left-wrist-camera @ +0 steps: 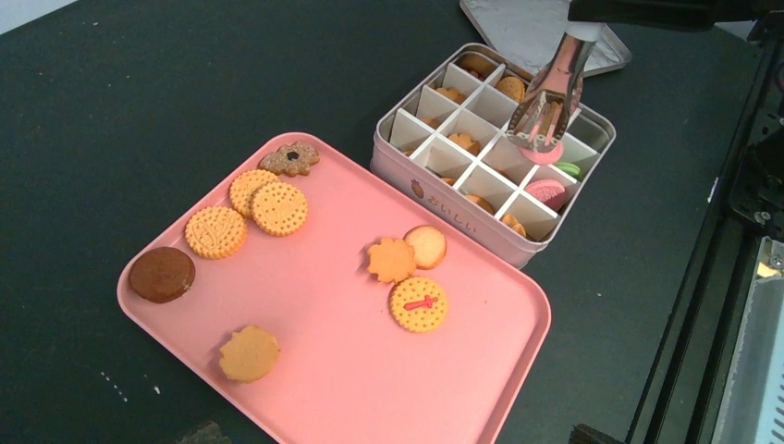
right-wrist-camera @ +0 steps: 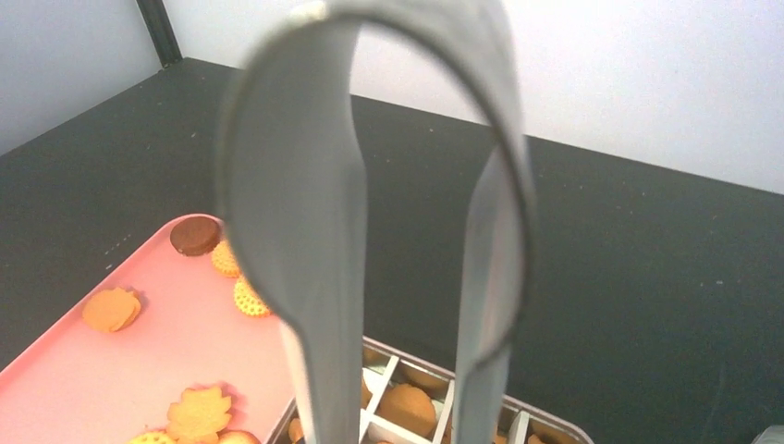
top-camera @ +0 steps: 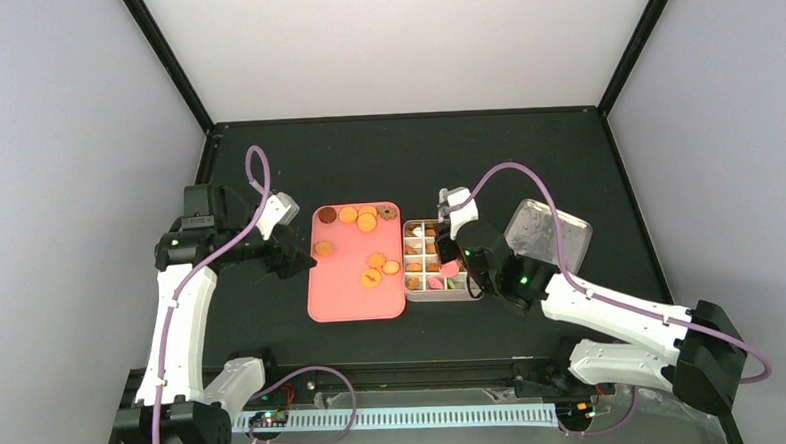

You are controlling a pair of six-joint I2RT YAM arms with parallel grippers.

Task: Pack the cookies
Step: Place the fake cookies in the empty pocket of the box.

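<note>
Several cookies (left-wrist-camera: 279, 207) lie loose on the pink tray (left-wrist-camera: 370, 388), mostly orange, one dark brown (left-wrist-camera: 162, 274); the top view shows these cookies (top-camera: 366, 221) too. More fill the divided tin (left-wrist-camera: 462, 217). My right gripper (top-camera: 462, 241) hangs over the tin, shut on metal tongs (left-wrist-camera: 550, 83). The tongs' tips, slightly apart, sit at a pink cookie (left-wrist-camera: 542, 150) in a compartment. In the right wrist view the tongs (right-wrist-camera: 305, 231) fill the frame and my own fingers are hidden. My left gripper (top-camera: 295, 251) is open and empty at the tray's left edge.
The tin's lid (top-camera: 550, 233) lies on the black table right of the tin (top-camera: 440, 295). The tray (top-camera: 352, 299) touches the tin's left side. A black frame rail (left-wrist-camera: 740, 277) runs along the table's near edge.
</note>
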